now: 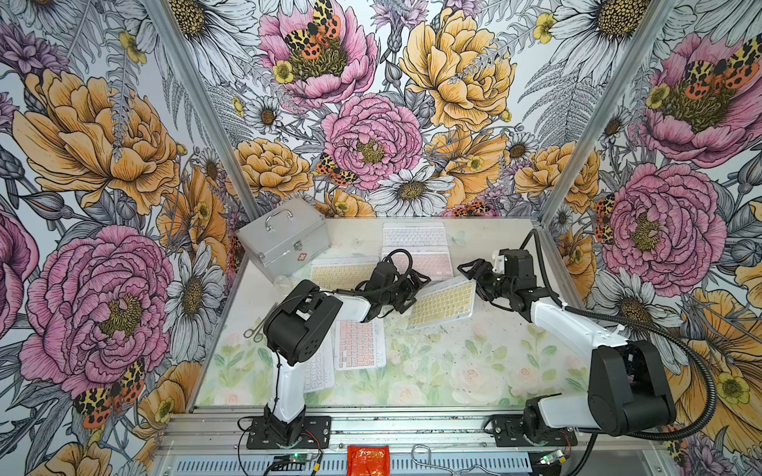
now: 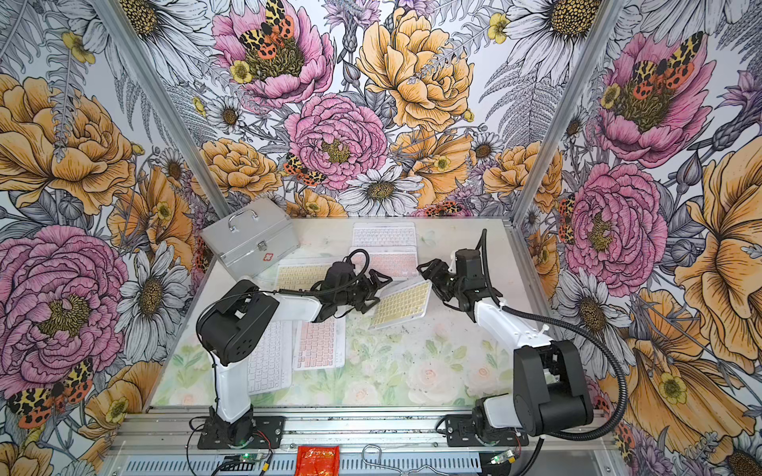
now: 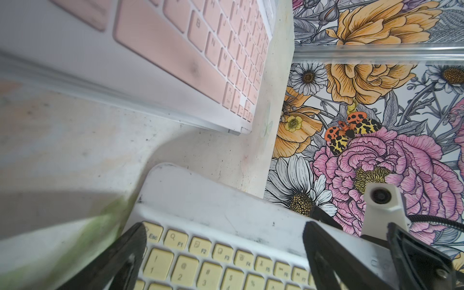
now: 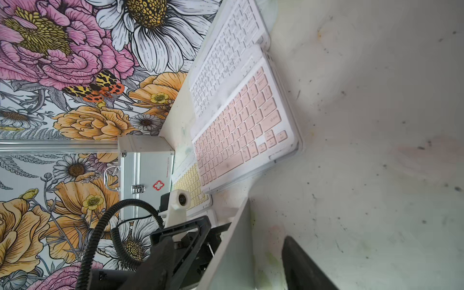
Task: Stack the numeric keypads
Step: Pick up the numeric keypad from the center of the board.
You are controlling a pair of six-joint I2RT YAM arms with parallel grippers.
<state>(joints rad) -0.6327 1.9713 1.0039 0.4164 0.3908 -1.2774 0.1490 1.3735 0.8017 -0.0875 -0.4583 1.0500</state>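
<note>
surface (image 1: 474, 371) is carrying a silver case (image 1: 284, 241) back left and six keypads showing faces, mostly lying loose. back white keypad (image 1: 414, 234) and back pink keypad (image 1: 431, 263) are lying edge to edge. layered edges under the pink one in the right wrist view are suggesting a stack starting there, can't count it. back yellow keypad (image 1: 340, 274) is looking tucked under its corner. near pink keypad (image 1: 358, 344) and near white keypad (image 1: 317, 373) are lying flat by the left arm. tilted yellow keypad (image 1: 443, 304) is slanting up off the surface between both hands. left hand (image 1: 414, 290) is standing wide open at one end. right hand (image 1: 472, 282) is straddling the other edge, jaws part open, gap showing at one jaw. judging: early, most stacking left.
</note>
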